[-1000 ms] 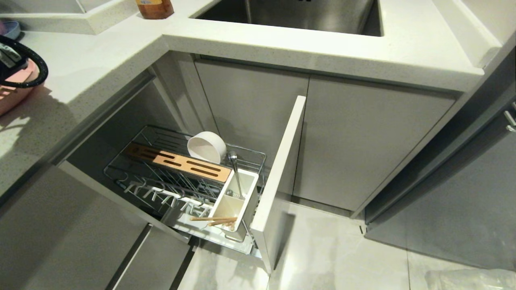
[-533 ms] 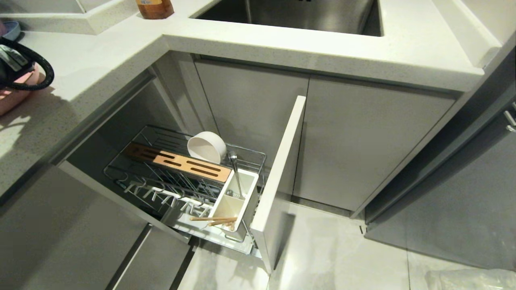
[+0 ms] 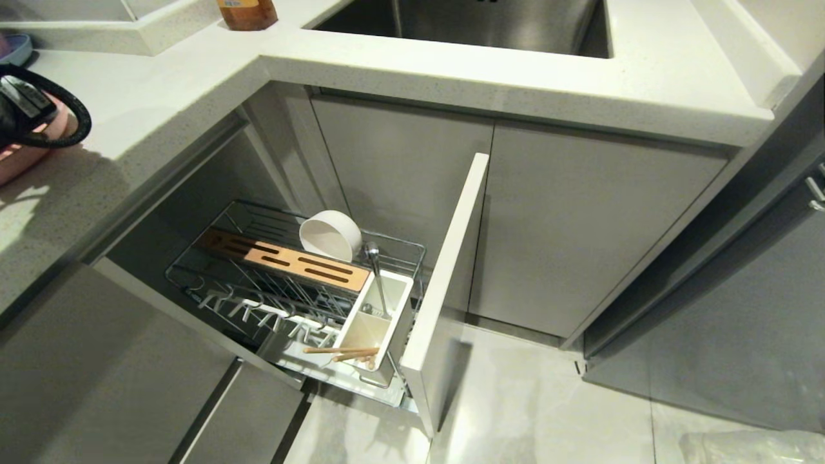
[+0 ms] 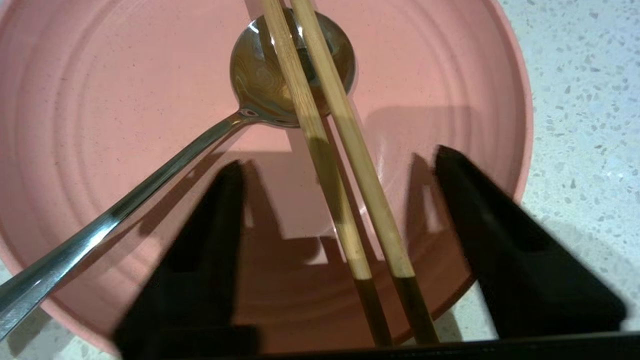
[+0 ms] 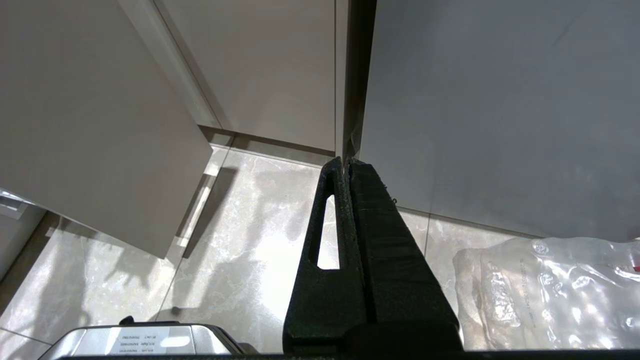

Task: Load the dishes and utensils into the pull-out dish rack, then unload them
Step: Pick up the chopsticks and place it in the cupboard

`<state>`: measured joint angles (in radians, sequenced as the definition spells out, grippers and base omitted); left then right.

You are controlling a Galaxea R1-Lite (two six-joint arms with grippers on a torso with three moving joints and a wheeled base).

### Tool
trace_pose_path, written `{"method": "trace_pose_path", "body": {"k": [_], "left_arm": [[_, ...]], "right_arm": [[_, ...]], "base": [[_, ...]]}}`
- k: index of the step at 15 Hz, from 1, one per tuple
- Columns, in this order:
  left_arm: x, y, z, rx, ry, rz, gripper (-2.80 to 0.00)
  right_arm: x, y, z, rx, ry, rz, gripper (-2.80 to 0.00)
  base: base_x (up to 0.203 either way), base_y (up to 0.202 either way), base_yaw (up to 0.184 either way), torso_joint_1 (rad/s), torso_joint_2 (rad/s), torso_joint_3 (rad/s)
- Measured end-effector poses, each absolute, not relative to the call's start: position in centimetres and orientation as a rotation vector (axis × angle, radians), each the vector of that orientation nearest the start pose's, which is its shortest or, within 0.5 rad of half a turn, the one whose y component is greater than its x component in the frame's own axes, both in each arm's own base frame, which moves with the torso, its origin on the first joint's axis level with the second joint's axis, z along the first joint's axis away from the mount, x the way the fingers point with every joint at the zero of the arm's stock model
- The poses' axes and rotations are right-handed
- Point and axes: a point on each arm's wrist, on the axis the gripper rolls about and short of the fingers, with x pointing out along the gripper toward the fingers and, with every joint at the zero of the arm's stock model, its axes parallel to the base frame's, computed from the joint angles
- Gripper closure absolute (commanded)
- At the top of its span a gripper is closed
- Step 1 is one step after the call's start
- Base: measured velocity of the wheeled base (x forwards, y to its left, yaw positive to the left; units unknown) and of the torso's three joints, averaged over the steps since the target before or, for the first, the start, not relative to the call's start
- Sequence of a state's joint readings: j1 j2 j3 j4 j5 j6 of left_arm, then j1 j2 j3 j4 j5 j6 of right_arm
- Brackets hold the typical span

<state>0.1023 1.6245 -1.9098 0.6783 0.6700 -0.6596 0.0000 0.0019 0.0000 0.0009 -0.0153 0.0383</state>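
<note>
The pink plate [image 4: 125,100] lies on the speckled counter at the far left [image 3: 16,161]. A metal spoon [image 4: 260,75] and a pair of wooden chopsticks [image 4: 320,150] rest on it. My left gripper [image 4: 339,157] hovers low over the plate, open, one finger on each side of the chopsticks and touching neither. The pull-out dish rack [image 3: 412,248] stands drawn out below. It holds a white bowl [image 3: 330,235], and its white utensil box [image 3: 370,335] holds another spoon [image 3: 377,277] and another pair of chopsticks [image 3: 341,351]. My right gripper [image 5: 347,162] is shut, down near the floor.
The rack's tall pale front panel [image 3: 445,290] juts into the floor space. A wooden slotted block [image 3: 283,261] lies across the rack. A steel sink [image 3: 483,26] and an amber bottle [image 3: 248,13] are on the counter behind. A plastic bag [image 3: 754,448] lies on the floor.
The black cable loop on my left wrist has swung a little to the right above the pink plate. Nothing in the rack has moved.
</note>
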Motion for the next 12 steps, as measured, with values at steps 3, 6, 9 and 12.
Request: {"method": "trace_pose_path", "body": {"k": [3,6,9,12], "left_arm": [[25.03,3.99,38.35,-0.506,0.12,0.857,0.0],[24.98,3.97,38.4,-0.509,0.116,0.856,0.0],[24.99,3.97,38.4,-0.509,0.116,0.856,0.0],[24.88,3.96,38.52,-0.511,0.11,0.854,0.0]], "right_arm": [[-2.27,-0.03,7.54,0.038,0.002,-0.015,0.0],[-2.27,-0.03,7.54,0.038,0.002,-0.015,0.0],[-2.27,-0.04,7.54,0.038,0.002,-0.016,0.0],[-2.27,-0.03,7.54,0.038,0.002,-0.015,0.0]], "base": [[0.0,0.0,0.0,0.0,0.0,0.0],[0.0,0.0,0.0,0.0,0.0,0.0],[0.0,0.0,0.0,0.0,0.0,0.0],[0.0,0.0,0.0,0.0,0.0,0.0]]}}
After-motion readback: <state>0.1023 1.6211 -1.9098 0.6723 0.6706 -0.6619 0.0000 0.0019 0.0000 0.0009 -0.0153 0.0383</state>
